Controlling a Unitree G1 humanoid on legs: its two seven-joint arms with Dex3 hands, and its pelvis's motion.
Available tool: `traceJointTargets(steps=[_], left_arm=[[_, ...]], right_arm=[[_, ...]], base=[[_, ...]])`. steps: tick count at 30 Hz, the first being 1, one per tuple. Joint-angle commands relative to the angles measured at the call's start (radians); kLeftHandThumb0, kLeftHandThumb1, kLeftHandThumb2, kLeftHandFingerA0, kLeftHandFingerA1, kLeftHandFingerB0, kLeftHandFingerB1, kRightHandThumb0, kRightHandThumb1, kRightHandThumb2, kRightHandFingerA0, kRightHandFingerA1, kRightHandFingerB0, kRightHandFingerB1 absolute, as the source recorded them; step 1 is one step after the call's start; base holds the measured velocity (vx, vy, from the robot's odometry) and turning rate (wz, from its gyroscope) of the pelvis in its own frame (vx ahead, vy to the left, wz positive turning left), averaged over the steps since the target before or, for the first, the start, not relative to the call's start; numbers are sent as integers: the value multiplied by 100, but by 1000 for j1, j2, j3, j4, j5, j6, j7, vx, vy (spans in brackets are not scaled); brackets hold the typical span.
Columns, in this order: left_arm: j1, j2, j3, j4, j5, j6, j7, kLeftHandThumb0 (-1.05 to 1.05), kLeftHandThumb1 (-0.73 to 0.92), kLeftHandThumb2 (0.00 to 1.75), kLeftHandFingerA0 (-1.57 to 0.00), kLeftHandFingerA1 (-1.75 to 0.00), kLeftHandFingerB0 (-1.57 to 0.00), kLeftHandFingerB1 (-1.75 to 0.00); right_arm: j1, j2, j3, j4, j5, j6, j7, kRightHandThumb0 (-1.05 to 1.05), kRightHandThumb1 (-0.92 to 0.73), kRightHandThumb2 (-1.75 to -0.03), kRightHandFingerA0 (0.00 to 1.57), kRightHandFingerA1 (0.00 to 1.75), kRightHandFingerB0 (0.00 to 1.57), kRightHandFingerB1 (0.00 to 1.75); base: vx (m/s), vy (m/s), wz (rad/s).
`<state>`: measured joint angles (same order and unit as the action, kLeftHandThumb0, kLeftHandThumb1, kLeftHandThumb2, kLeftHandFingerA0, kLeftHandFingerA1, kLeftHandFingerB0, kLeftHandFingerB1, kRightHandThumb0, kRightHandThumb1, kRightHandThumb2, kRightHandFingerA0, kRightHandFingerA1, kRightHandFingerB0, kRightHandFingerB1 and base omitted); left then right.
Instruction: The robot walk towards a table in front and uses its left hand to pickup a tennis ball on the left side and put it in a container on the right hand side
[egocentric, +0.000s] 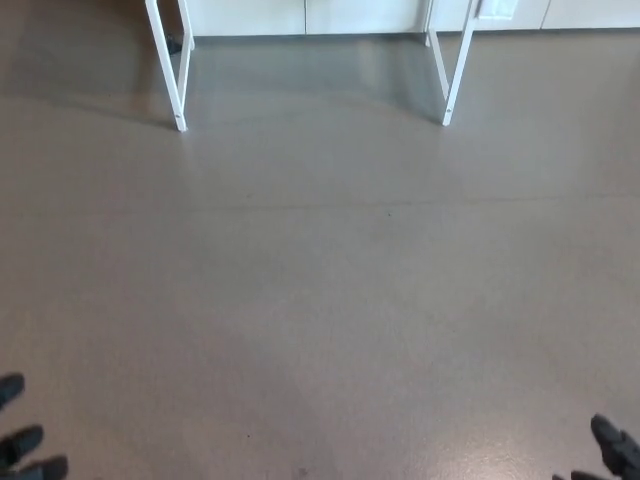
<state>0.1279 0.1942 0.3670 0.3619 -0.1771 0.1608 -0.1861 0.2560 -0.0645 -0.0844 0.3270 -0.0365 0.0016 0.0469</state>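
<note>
At the very bottom of my feed, in the near left corner, the left hand (22, 440) just pokes into frame. I see three black fingertips (24, 439), spread apart from one another, with only bare floor between them, so the hand is open and carries nothing. In the opposite near corner a small dark piece of the right hand (612, 452) shows. So little of it is in frame that I cannot tell whether it is open or closed, or whether it carries anything.

Beyond the hands the grey-brown floor (320, 300) fills almost the whole picture, smooth and faintly speckled, with a thin seam running across it about halfway up.

Farther out, near the top, the white legs of the table stand on that floor. The left leg frame (170, 75) is two slim bars that meet at one foot, and the right leg frame (452, 75) is built the same way. The two feet stand well apart. The tabletop lies above the upper edge of my view, so the tennis ball and the container are out of sight and I cannot tell where they sit.

Behind the legs, at the far edge, a pale cabinet front (300, 15) runs along the floor, and the floor just before it gives a dull reflection.
</note>
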Motion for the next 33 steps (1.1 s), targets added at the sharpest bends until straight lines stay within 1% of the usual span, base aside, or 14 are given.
traceJointTargets(steps=[1, 3, 6, 7, 11, 12, 14, 15, 21, 22, 24, 29, 30, 33], left_arm=[[17, 3, 98, -133, -252, 224, -113, 48, 48, 73, -32, -66, -24, -58], [50, -5, 95, -149, -236, 229, -106, 46, 47, 70, -35, -67, -27, -59], [74, 5, 85, -158, -234, 246, -129, 36, 39, 90, -31, -65, -22, -59], [77, 2, 84, -163, -236, 251, -125, 33, 57, 65, -32, -65, -24, -56], [90, -11, 67, -164, -227, 235, -124, 36, 53, 66, -36, -67, -28, -58], [90, -17, 62, -168, -226, 242, -117, 38, 39, 92, -34, -66, -24, -60], [97, -21, 60, -180, -231, 252, -111, 38, 39, 92, -32, -66, -23, -60], [100, -27, 60, -191, -236, 260, -106, 45, 51, 71, -25, -63, -21, -56], [128, -89, 73, -277, -304, 309, -95, 54, 56, 68, -14, -62, -14, -55], [131, -102, 77, -302, -310, 321, -74, 54, 37, 94, -14, -61, -9, -56], [132, -118, 80, -332, -314, 332, -56, 54, 37, 95, -15, -62, -9, -56], [155, -160, 35, -380, -254, 302, -13, 53, 46, 71, -24, -66, -17, -57], [162, -153, 13, -384, -229, 293, -10, 47, 42, 69, -21, -62, -20, -56], [180, -131, -35, -382, -183, 262, -13, 46, 42, 66, -22, -62, -22, -56]], right_arm=[[20, 32, -77, -111, 132, 71, 17, -20, -71, -66, 6, 71, 0, 1], [69, 45, -60, -146, 114, 52, 20, -21, -72, -65, 7, 74, 0, 1], [108, 69, -41, -194, 120, 69, 29, -24, -74, -61, 3, 71, 0, 2], [112, 73, -37, -197, 119, 70, 31, -27, -66, -80, 2, 58, 0, 0], [94, 64, -25, -214, 101, 93, 31, -31, -62, -77, 2, 49, 0, 0], [79, 67, -25, -217, 99, 98, 20, -28, -59, -76, 4, 50, 0, 2], [80, 71, -15, -207, 80, 83, 3, -25, -70, -59, 0, 52, 0, 7], [86, 73, -8, -189, 67, 60, -5, -30, -61, -80, 1, 42, 0, 9], [108, 69, 3, -135, 89, -13, 31, -31, -58, -76, 1, 41, 0, 1], [113, 81, 10, -162, 87, -1, 17, -30, -59, -77, 2, 40, 0, 0], [116, 95, 16, -185, 85, 6, 3, -31, -59, -78, 1, 40, 0, 3], [141, 128, 36, -267, 72, 30, -22, -36, -56, -80, 0, 43, 0, 8], [138, 130, 39, -252, 73, 20, -15, -29, -62, -60, 0, 55, 0, 27], [128, 119, 51, -203, 65, -9, 4, -33, -60, -61, 0, 54, 0, 30]], base=[[0, 0, 0], [0, 0, 0], [0, 0, 0], [0, 0, 0], [58, -2, 3], [-62, -8, 11], [-48, -2, 23], [-54, 10, -6], [32, 138, -9], [84, 308, -31], [179, 476, -39], [178, 270, 4], [213, 116, 3], [217, 35, 13]])
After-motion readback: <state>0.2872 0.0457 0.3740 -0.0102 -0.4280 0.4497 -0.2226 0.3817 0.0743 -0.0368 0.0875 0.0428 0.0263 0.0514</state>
